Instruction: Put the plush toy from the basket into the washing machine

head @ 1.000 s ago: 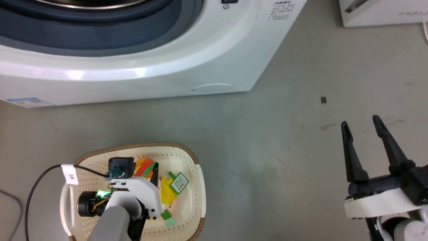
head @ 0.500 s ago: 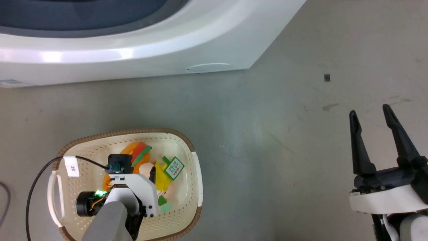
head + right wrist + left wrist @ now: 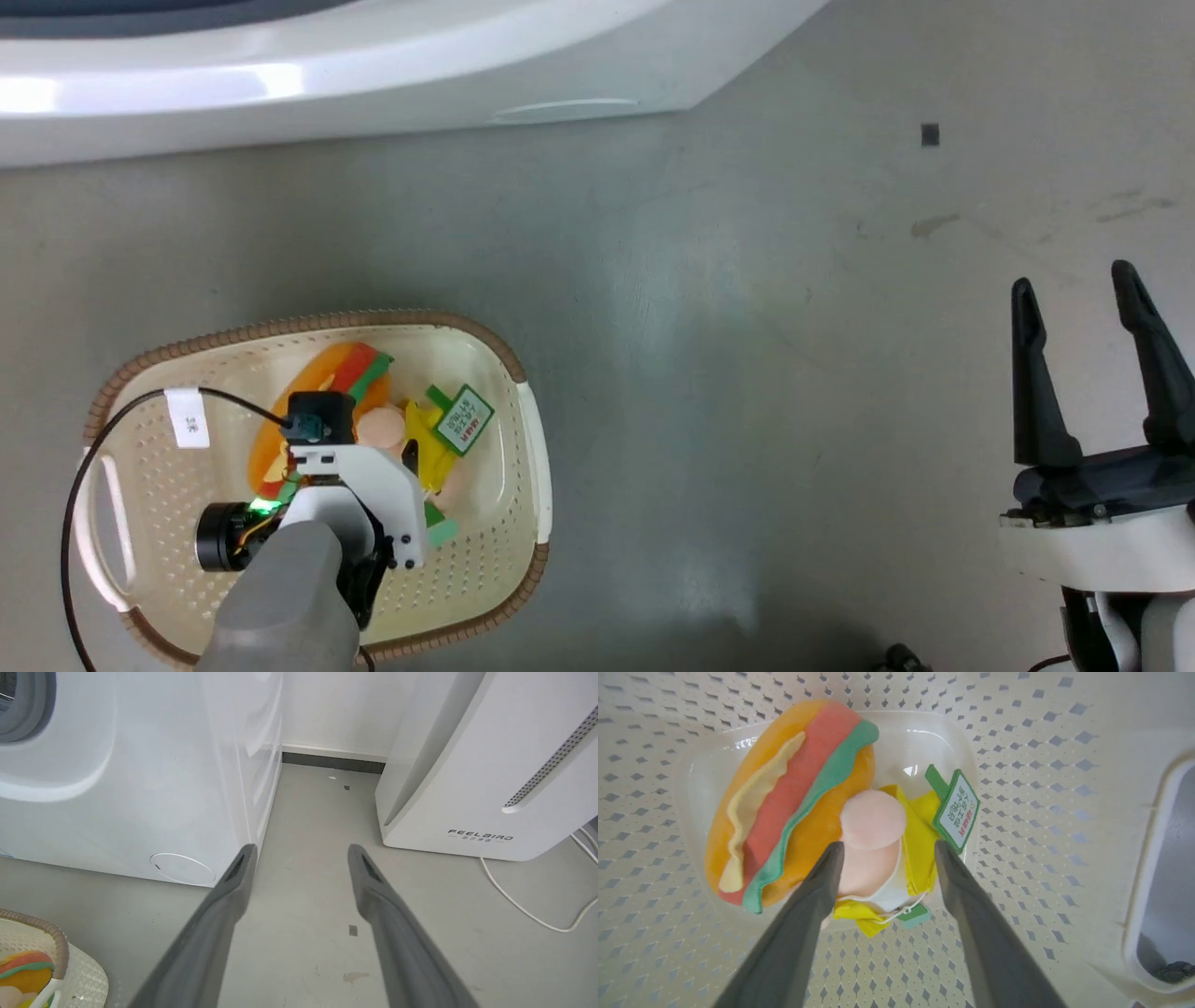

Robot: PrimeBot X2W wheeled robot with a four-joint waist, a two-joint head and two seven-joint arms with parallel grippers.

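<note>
Since a second ago the head camera is being tilted downward, so the washing machine (image 3: 373, 65) is now being shown as a white strip along the top edge, and more of the orange head of the plush toy (image 3: 798, 793) is being uncovered beside the left arm.

The toy is being seen lying on the bottom of the basket (image 3: 504, 355), with its burger-like head toward the far side and its yellow clothes and peach limbs toward the near side. A green-and-white paper tag (image 3: 959, 812) is being shown just beside the yellow clothes.

The left gripper (image 3: 887, 847) is being held inside the basket, directly above the toy. Its two dark fingers are being kept spread, one by the orange head and one by the tag, with the peach and yellow body between them. Whether the fingertips are touching the toy cannot be told.

The basket is being shown standing on the grey floor (image 3: 747, 327), in front of the washing machine and apart from it.

The right gripper (image 3: 1074, 275) is being held above bare floor, well apart from the basket, with its fingers spread and nothing between them. In the right wrist view a white FEELBIRD appliance (image 3: 467, 765) is being shown beside the washing machine.
</note>
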